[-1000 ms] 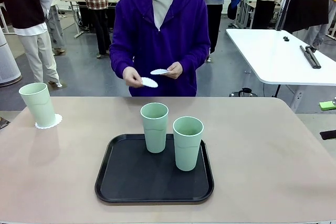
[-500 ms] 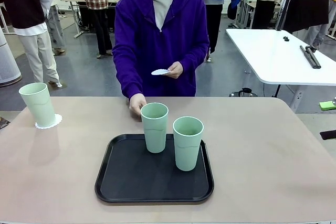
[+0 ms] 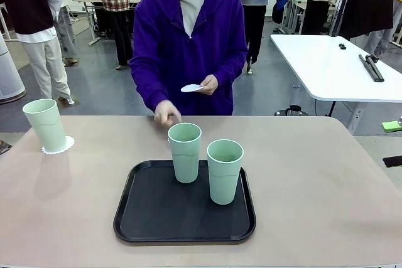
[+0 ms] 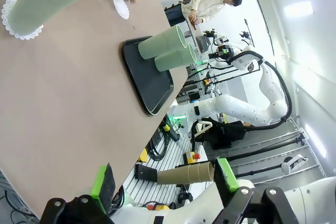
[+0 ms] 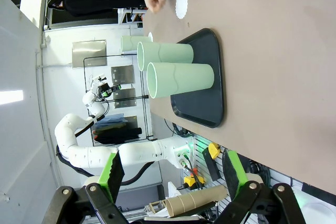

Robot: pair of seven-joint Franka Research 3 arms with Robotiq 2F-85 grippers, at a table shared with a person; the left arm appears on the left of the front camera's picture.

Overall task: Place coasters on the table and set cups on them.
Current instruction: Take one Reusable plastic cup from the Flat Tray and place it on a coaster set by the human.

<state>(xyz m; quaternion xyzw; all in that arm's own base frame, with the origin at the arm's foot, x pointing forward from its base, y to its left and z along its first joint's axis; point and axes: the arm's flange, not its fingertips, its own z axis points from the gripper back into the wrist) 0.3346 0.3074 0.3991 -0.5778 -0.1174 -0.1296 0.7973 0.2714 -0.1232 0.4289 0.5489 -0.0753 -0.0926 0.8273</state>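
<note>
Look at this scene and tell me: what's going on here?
A person is laying out coasters. One hand is down beside a loose coaster on the table, beyond the black tray; the other hand holds a spare coaster. The left cup stands on its coaster; a second cup and third cup stand on the tray. The left gripper and right gripper hang open, empty.

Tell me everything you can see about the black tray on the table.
The black tray is a shallow rectangle with rounded corners and a low raised rim, seemingly matte plastic. It lies flat on the beige table, about midway across. Two upright pale green cups stand on it: the left cup near its far edge, the right cup closer to the middle. Nothing else touches it.
</note>
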